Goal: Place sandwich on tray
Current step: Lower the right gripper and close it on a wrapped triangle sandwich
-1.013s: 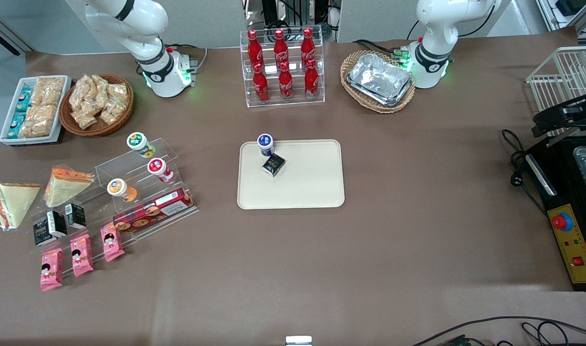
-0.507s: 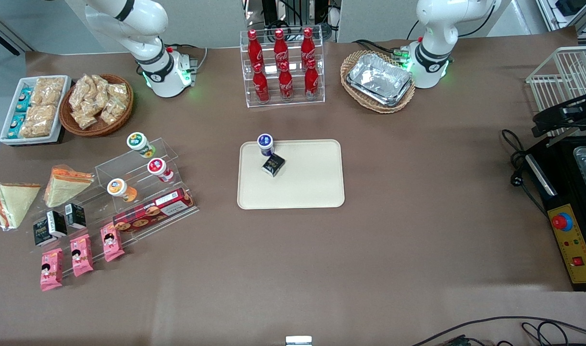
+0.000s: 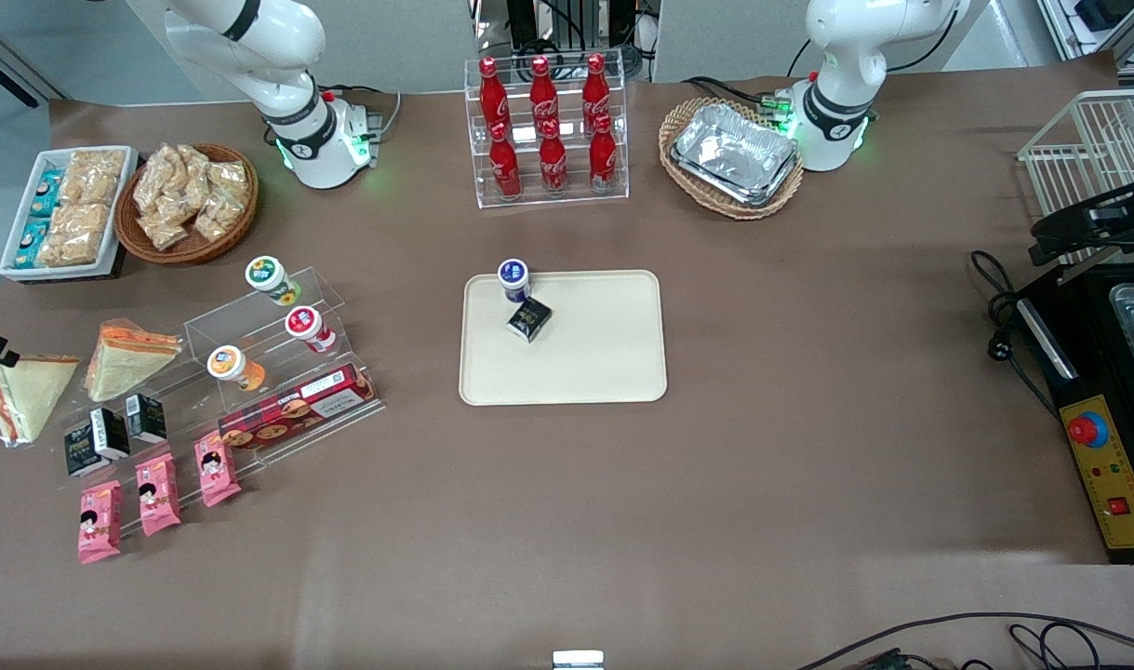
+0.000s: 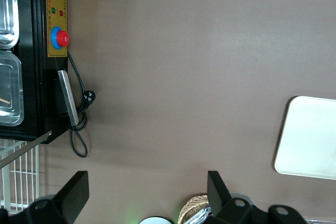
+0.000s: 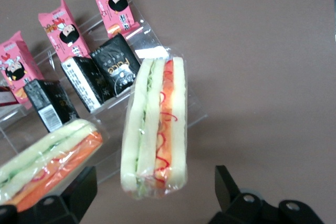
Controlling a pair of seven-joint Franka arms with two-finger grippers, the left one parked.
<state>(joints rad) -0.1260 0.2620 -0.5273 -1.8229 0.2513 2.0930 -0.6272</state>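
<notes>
Our tool point(image 5: 152, 203) has just come in over the working arm's end of the tabletop point(image 3: 567, 502), its dark tip now edging above the sandwich point(image 3: 22, 395), so we judge the approach begun and the grasp not yet made. Its fingers stand wide, one each side of the wedge, holding nothing. The sandwich lies flat in crinkly clear wrap, soft pale bread with a red-orange seam. The tray point(image 3: 613, 363), smooth cream plastic, sits well apart mid-tabletop.
</notes>
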